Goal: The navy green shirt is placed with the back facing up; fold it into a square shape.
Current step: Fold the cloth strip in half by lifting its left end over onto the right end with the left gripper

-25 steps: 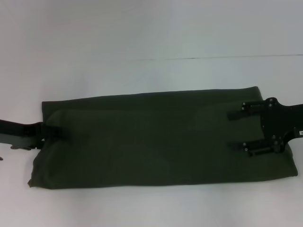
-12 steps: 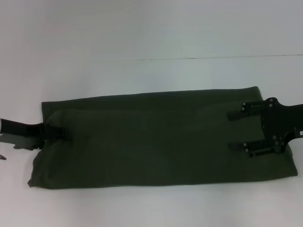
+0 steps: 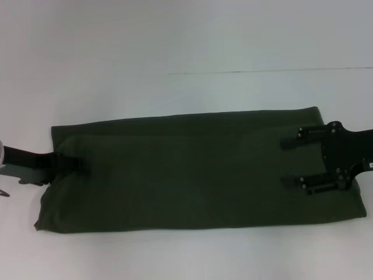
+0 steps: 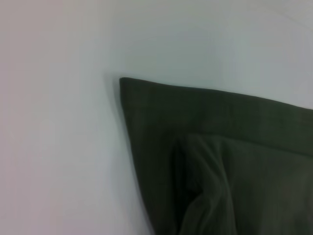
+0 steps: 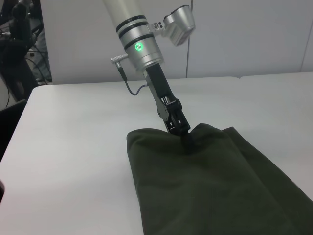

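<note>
**Shirt folded to a long band, both grippers at its ends**

I have the navy green shirt (image 3: 198,172) lying flat on the white table (image 3: 175,46), folded into a long band that runs from the table's left edge toward its right edge, nearer the front edge than the far one. Plain side up; I see no lettering.

The left gripper (image 3: 78,165) sits at the shirt's left end, low against the cloth. In the right wrist view I see the same gripper (image 5: 182,134) come down on that end with its fingers open, pressing into the top layer where the fabric puckers up around the tips. The left wrist view shows a corner of the shirt (image 4: 205,147) with a folded layer bunched over the lower one.

The right gripper (image 3: 291,161) lies over the shirt's right end, its two fingers (image 3: 294,142) spread well apart and pointing along the band toward the left. I cannot tell whether they touch the cloth.

A thin seam (image 3: 274,71) runs across the table behind the shirt.
</note>
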Action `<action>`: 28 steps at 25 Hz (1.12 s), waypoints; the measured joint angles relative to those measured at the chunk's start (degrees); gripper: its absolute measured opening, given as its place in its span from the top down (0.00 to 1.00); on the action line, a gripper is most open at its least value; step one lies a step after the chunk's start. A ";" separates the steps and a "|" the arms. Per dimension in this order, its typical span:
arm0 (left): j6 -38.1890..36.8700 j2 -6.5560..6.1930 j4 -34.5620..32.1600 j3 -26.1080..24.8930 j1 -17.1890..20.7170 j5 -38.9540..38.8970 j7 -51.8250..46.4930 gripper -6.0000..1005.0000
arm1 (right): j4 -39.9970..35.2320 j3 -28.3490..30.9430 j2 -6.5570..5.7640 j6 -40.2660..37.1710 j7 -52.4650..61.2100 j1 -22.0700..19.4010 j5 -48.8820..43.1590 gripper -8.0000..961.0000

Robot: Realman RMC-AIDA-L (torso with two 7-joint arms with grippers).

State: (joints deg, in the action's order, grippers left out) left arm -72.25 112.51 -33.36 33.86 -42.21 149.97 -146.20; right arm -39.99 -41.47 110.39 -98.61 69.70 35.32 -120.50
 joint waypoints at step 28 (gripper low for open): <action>-0.50 -0.04 0.75 0.07 -1.04 -0.03 0.04 0.13 | 0.00 -0.01 0.09 0.00 0.00 0.19 0.00 0.17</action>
State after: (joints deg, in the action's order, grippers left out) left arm -72.75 112.46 -32.61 33.93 -43.25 149.94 -146.16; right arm -39.99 -41.48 110.47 -98.61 69.70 35.51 -120.50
